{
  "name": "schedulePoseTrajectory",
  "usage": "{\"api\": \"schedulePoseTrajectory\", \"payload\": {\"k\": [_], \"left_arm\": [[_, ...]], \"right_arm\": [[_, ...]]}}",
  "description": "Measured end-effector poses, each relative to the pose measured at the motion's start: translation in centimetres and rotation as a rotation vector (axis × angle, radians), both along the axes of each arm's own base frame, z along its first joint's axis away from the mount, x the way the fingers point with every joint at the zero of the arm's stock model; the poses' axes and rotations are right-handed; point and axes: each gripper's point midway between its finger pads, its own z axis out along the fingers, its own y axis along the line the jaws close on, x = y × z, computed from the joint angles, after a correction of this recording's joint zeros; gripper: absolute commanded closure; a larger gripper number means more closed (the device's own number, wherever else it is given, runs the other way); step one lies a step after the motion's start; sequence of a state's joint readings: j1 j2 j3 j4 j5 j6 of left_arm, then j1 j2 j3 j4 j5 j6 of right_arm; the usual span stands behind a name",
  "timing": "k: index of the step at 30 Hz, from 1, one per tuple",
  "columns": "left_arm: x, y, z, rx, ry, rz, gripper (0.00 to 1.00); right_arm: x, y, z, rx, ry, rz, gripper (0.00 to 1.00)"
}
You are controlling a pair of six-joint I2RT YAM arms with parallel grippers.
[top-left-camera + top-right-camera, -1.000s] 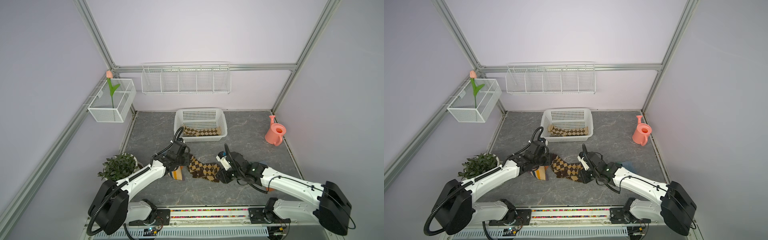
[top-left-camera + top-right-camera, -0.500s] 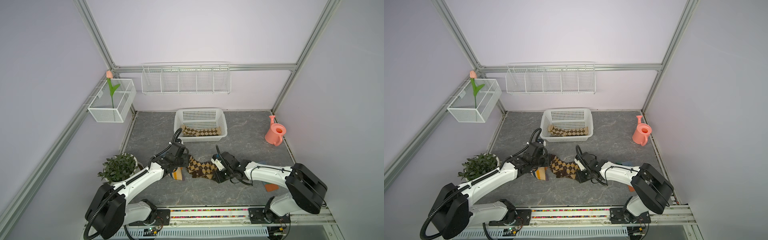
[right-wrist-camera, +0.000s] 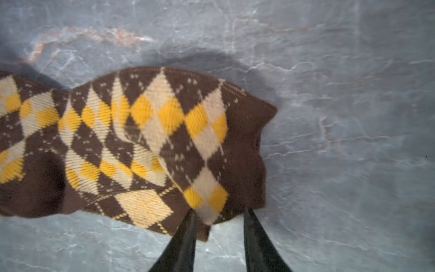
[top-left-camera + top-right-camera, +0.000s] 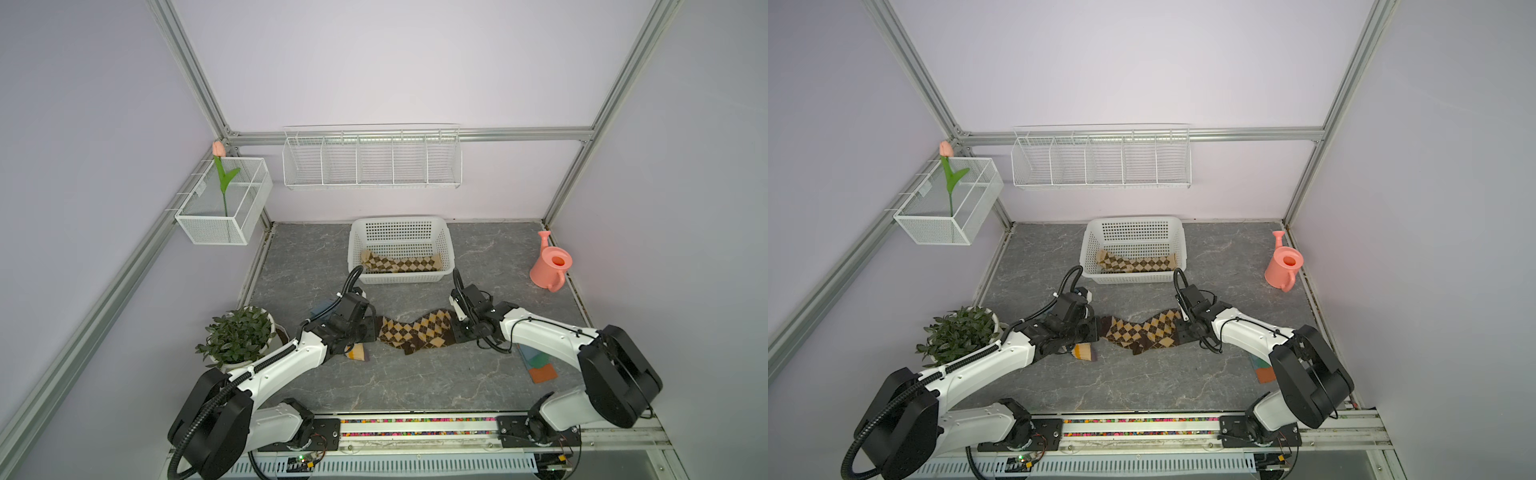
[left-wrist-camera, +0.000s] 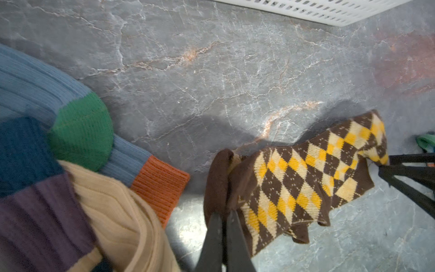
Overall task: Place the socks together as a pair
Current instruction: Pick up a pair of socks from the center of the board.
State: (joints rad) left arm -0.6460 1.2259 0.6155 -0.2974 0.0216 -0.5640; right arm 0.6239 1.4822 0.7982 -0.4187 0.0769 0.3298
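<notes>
So the dark brown and yellow argyle knit sock [image 4: 417, 332] lies laid out on the grey marbled surface [image 4: 415, 386] just in front of the white perforated plastic basket [image 4: 401, 277], with its long axis parallel to the basket's front wall. The left end effector [image 5: 224, 213] is clamped on one plain brown end. The right end effector [image 3: 219, 212] straddles the opposite end, jaws apart, not pinching yet I'd say.

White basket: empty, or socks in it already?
Not empty: tan-brown argyle sock fabric lies inside the white basket along its near wall in both top views; one sock or a pair, cannot tell.
</notes>
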Motion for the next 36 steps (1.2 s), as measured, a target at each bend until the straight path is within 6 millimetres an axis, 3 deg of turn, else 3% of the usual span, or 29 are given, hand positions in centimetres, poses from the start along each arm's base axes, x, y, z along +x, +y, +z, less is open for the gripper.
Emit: {"api": "schedulePoseTrajectory", "payload": {"k": [4,8,10,14,18,21,23,29,33,36], "left_arm": [[0.0,-0.2,-0.6,-0.008,0.006,-0.004,1.0],[0.1,-0.3,-1.5,0.007,0.024,-0.003,1.0],[0.2,-0.1,-1.6,0.015,0.025,0.001,1.0],[0.4,0.1,-1.4,0.03,0.016,0.009,1.0],[0.8,0.0,-0.9,0.036,-0.001,0.014,1.0],[1.0,0.0,-0.7,0.034,-0.006,0.013,1.0],[1.0,-0.1,-0.7,0.033,-0.007,0.013,1.0],[1.0,-0.1,-0.7,0.034,-0.008,0.01,1.0],[1.0,-0.1,-0.7,0.036,-0.008,0.006,1.0],[1.0,-0.1,-0.7,0.036,-0.009,0.003,1.0]], "right_arm": [[-0.7,1.0,2.1,0.007,-0.048,0.065,0.6],[-2.5,4.0,5.9,0.087,-0.128,0.18,0.59],[-3.5,5.3,6.9,0.127,-0.137,0.229,0.59],[-4.8,5.0,5.0,0.124,-0.092,0.234,0.59],[-6.3,1.7,0.2,0.055,0.022,0.153,0.59],[-6.4,-0.4,-1.7,0.061,0.072,0.067,0.59],[-5.8,-0.7,-1.7,0.092,0.073,0.028,0.57],[-4.2,1.1,-1.3,0.191,0.046,0.02,0.54],[-3.5,2.1,-1.6,0.215,0.05,0.026,0.58],[-2.9,2.5,-1.7,0.216,0.045,0.028,0.66]]}}
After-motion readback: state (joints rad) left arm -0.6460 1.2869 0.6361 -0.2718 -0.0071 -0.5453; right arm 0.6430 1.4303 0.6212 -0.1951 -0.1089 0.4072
